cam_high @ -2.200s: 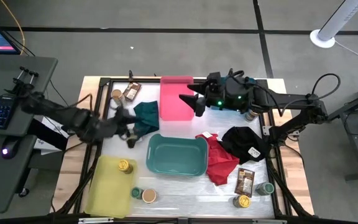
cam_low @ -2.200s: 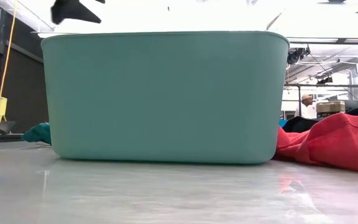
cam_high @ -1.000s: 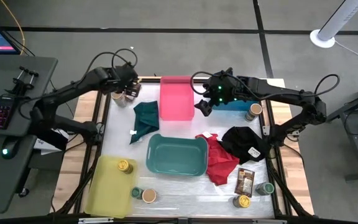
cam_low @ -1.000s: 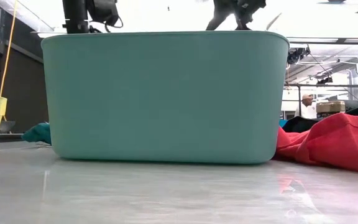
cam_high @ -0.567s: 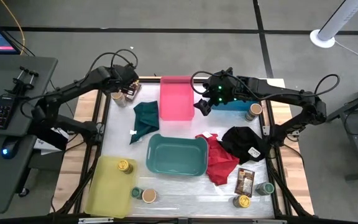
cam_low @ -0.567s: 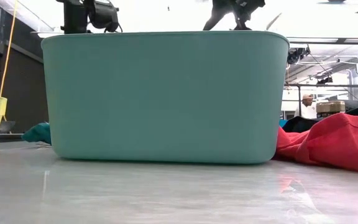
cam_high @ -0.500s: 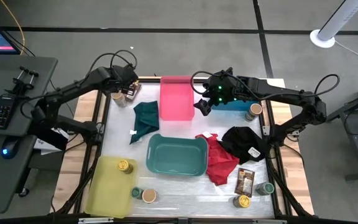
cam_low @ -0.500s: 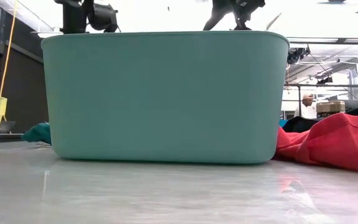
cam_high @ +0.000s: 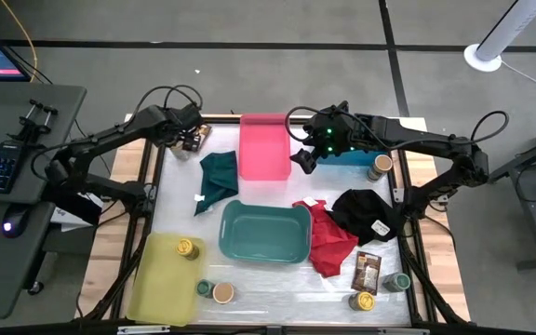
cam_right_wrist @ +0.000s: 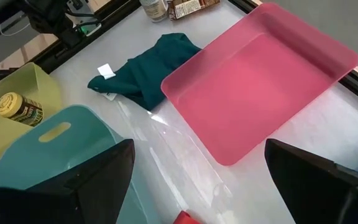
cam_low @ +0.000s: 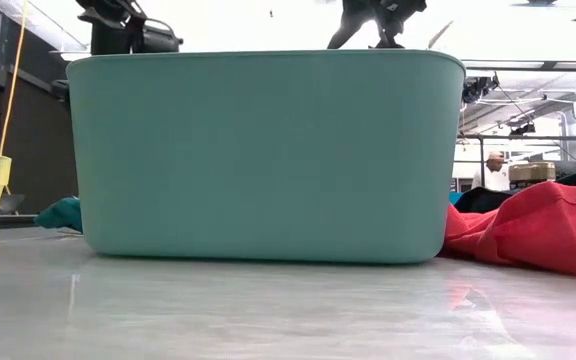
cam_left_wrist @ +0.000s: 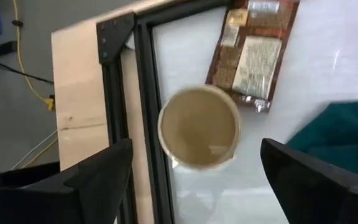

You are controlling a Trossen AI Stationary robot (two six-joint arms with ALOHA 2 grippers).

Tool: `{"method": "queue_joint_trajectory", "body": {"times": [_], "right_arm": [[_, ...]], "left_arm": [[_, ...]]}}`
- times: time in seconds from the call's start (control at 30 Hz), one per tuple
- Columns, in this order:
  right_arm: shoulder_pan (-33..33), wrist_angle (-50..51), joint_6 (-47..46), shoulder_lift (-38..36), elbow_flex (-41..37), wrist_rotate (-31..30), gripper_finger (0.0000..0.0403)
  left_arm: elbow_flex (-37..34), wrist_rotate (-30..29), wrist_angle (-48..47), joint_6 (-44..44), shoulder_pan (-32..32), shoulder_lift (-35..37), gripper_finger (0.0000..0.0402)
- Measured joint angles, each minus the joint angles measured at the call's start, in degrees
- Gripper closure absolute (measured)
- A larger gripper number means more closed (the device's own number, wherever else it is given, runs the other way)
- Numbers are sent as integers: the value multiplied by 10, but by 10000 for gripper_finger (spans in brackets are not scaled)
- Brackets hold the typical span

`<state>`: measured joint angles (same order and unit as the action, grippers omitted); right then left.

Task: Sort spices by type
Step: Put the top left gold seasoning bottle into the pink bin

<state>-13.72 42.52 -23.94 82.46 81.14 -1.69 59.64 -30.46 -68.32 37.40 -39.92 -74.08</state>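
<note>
**Overhead, left gripper spread above tan-lidded jar at the table's far-left corner**

Overhead, the left gripper (cam_left_wrist: 191, 171) is seen with its fingers spread wide, one on each side of a tan-lidded jar (cam_left_wrist: 198, 127) and apart from it. The jar is stood upright on the white table (cam_high: 259, 284) beside the black frame rail, at the far-left corner. A brown packet (cam_left_wrist: 255, 53) is laid flat just beside the jar, touching or nearly touching its rim. A dark green cloth (cam_high: 217, 177) is crumpled near both, toward the table's middle.

The right gripper (cam_right_wrist: 197, 180) is held above the table beside the pink bin (cam_high: 264, 146), its fingers likewise parted with nothing between them.

A yellow-lidded jar (cam_high: 186, 247) is lying on its side inside the yellow bin (cam_high: 161, 288). Two more jars, one green-lidded (cam_high: 204, 288) and one tan-lidded (cam_high: 222, 293), are stood just beside that bin at the near edge. The teal bin (cam_high: 263, 253) is placed mid-table, with a red cloth (cam_high: 328, 244) against its right side and a black cloth (cam_high: 366, 212) beyond that. Near the near-right corner, a second brown packet (cam_high: 367, 271), a green-lidded jar (cam_high: 399, 281) and a yellow-lidded jar (cam_high: 362, 301) are grouped close together. Another jar (cam_high: 377, 167) is stood at the far right by the frame.
</note>
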Motion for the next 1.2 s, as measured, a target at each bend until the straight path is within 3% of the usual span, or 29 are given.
{"method": "queue_joint_trajectory", "body": {"times": [0.1, 0.2, 0.3, 0.5, 0.83, 1.2], "right_arm": [[0, 0, -2, 0, 0, 0, 48], [0, 0, -2, 0, 0, 0, 48], [0, 0, -2, 0, 0, 0, 48], [0, 0, -13, 0, 0, 0, 48], [0, 0, -15, 0, 0, 0, 48], [4, 0, -31, 0, 0, 5, 48]], "left_arm": [[0, -7, 27, 3, -4, 0, 62], [0, 24, 55, -5, -21, 0, 62], [0, 52, 53, -5, -41, 0, 62], [-1, 52, 44, -1, -80, 0, 62], [-92, 100, 118, 10, -107, -1, 62], [-116, 115, 185, 3, -107, -1, 67]]}}
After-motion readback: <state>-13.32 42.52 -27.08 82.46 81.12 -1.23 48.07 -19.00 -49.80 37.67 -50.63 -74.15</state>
